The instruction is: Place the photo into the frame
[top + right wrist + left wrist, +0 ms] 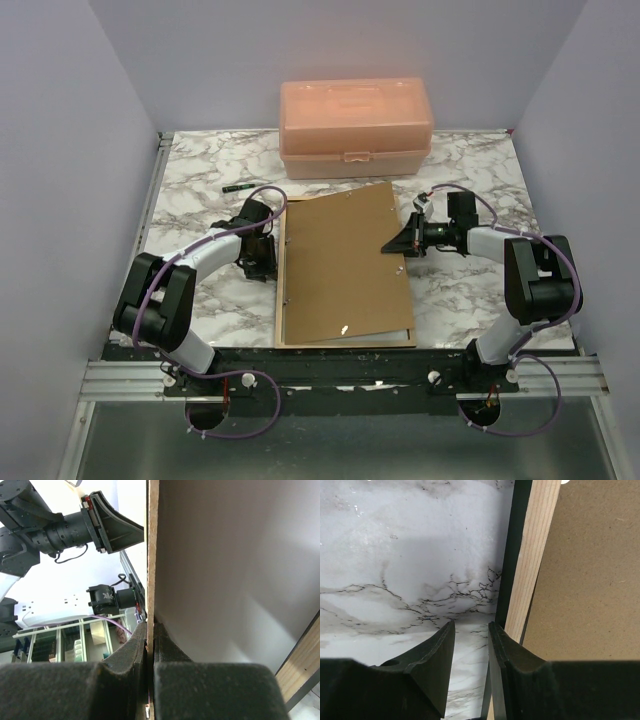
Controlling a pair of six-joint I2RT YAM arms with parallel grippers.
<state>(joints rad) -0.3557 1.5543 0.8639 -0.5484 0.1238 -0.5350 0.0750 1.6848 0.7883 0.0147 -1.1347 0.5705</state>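
The frame (281, 300) lies back up on the marble table, its light wood rail and black outer edge showing in the left wrist view (532, 555). A brown backing panel (340, 270) lies over it, its right side raised. My right gripper (402, 244) is shut on the panel's right edge (152, 555), one finger on each face. Under the panel lies the photo's plain white reverse (225, 570), a strip of which shows in the top view (409, 318). My left gripper (266, 258) is open and empty, its fingertips (471, 625) over the marble just left of the frame's rail.
An orange plastic box (355, 128) stands at the back, close behind the frame. A small green marker (237, 187) lies at the back left. Walls enclose the table on three sides. A corner of the frame's wood rail (300, 675) shows in the right wrist view.
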